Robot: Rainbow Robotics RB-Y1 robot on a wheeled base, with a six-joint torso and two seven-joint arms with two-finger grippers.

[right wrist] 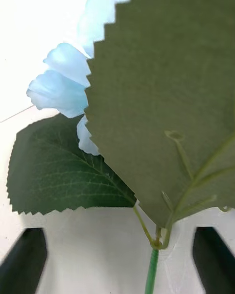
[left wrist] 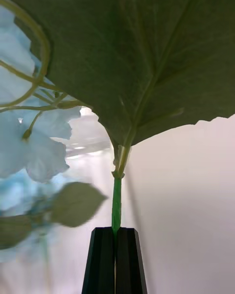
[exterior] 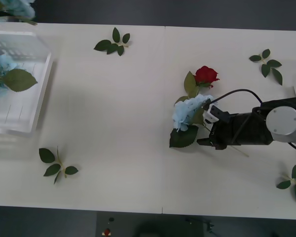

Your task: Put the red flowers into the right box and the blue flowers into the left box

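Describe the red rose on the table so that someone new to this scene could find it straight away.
Start at the right arm reaching in over the white table from the right, its right gripper open around a pale blue hydrangea. Just beyond that hydrangea's head lies the red rose, a small deep-red head with a green leaf beside it. It is the one red bloom on the tabletop; the loose leaf sprigs have no flower.

1. I see the left box (exterior: 19, 106) at the table's (exterior: 118, 123) left edge, a flower (exterior: 0, 66) in it.
2. Right of centre, a hydrangea (exterior: 187, 112) lies just before a rose (exterior: 205, 75), perhaps touching.
3. The right gripper (exterior: 205, 127) sits just right of the hydrangea.
4. Leaf sprigs (exterior: 113, 42) lie scattered around them.
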